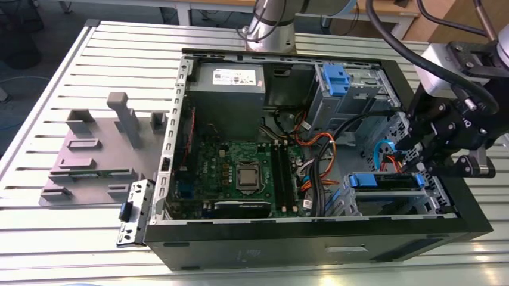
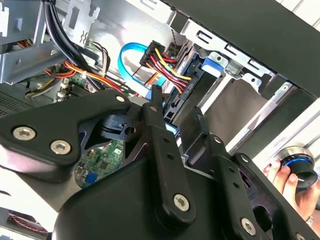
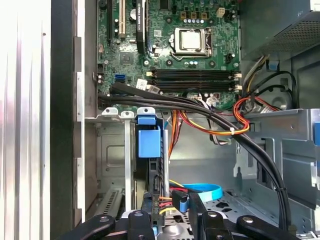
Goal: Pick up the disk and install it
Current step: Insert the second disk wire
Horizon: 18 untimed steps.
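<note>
The pick-up part looks finished to me. The disk [image 1: 383, 181] is not lying out on the slatted desk [image 1: 47, 89]. It is inside the open computer case [image 1: 318, 238], lying in the drive cage [image 1: 390, 201] at the corner nearest the exterior view's right, with its blue rail uppermost. My end effector [image 1: 433, 168] hangs right at the outer end of that disk, just inside the case wall. I cannot tell whether it is clamped on the disk or only resting against it. In the second wrist view a red, yellow and black power connector [image 2: 167, 65] and a looped blue data cable [image 2: 131, 52] sit close by the disk's end, but I cannot say whether either is plugged in. I judge the job as late in the installing step: the disk is in its bay, but whether it is pushed fully home and latched is hidden from me. A person's hand [image 2: 282, 175] rests on a round knob beyond the case, well apart from the disk.
</note>
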Each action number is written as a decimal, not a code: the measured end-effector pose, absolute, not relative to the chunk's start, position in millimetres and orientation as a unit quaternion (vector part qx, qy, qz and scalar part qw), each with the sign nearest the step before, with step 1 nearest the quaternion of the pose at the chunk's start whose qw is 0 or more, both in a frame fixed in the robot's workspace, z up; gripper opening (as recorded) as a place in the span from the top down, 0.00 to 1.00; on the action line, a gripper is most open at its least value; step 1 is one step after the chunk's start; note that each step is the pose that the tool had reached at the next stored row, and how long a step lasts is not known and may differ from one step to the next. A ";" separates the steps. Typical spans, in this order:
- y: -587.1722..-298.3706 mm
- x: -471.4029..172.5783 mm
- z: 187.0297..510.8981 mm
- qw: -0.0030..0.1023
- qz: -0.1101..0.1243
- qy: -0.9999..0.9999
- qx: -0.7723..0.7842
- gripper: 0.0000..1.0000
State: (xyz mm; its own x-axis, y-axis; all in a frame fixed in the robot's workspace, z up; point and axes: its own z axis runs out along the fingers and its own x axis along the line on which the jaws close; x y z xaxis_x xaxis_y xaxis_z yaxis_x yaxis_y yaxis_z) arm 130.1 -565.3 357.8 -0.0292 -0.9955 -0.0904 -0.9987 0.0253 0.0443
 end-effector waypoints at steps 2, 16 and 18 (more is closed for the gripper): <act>-565.3 129.8 356.7 0.017 0.047 0.716 -0.697 0.59; -566.3 129.2 353.7 0.016 0.047 0.716 -0.697 0.59; -566.3 129.1 353.7 0.016 0.047 0.716 -0.697 0.59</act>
